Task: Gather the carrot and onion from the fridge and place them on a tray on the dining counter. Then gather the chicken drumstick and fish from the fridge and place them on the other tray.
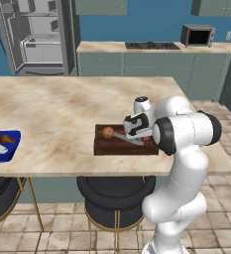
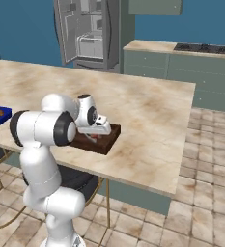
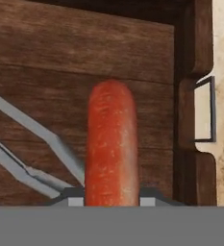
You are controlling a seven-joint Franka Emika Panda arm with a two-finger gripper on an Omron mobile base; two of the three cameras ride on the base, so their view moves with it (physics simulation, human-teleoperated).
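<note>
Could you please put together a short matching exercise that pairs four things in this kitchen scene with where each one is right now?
Things:
1. carrot
2. onion
3. blue tray
4. microwave

Places:
A. at the left end of the dining counter
B. on the far counter by the back wall
C. between the tips of the claw, over the brown tray
D. lying in the brown tray, left of the claw

Pairs: 1-C, 2-D, 3-A, 4-B
</note>
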